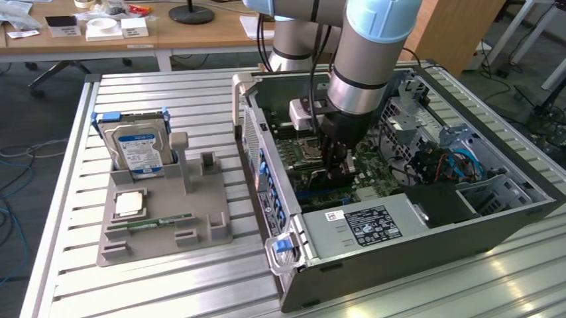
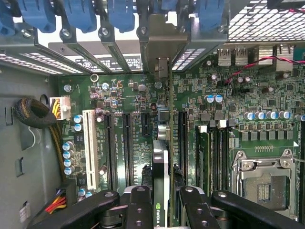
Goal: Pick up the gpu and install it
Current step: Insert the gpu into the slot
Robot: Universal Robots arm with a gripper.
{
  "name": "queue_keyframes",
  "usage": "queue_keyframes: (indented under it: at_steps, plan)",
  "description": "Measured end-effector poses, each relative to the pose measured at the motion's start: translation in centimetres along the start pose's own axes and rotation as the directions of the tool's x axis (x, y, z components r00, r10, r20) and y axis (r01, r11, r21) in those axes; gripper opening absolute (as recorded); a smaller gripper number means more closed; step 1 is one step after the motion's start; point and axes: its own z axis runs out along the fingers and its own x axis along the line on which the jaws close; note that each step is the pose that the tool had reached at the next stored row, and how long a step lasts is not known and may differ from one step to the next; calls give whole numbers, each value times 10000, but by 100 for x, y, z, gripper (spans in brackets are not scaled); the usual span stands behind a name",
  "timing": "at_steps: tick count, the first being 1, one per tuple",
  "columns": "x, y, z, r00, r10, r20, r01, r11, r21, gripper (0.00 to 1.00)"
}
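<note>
Clearly the gpu (image 2: 161, 191) is a light, stiff, fragile card, best pinched on its flat faces away from the edge connector. It stands on edge between the jaws, which are closed on it, its metal bracket reaching forward to the case's rear slots. The gripper (image 2: 162, 202) hangs over the motherboard (image 2: 228, 109), long slots running just beside the card.

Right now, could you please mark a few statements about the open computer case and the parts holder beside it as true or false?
1. The gripper holds the thin black gpu card edge-on above the green motherboard. True.
2. The silver hard drive with blue label lies flat inside the grey computer case. False: it stands upright in the grey parts holder outside the case.
3. The CPU socket is fitted with a cooler. False: it is bare.
4. The slim green memory stick rests on the holder. True.
</note>
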Motion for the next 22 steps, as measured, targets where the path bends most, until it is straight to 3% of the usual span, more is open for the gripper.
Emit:
queue_keyframes:
  at_steps: [16,18,22]
  plan:
    - [0,0,-52,10000,-82,3,82,10000,-3,27]
    - [0,0,-51,9999,-130,91,129,9999,89,27]
    - [2,3,-50,9998,-149,93,148,9998,114,27]
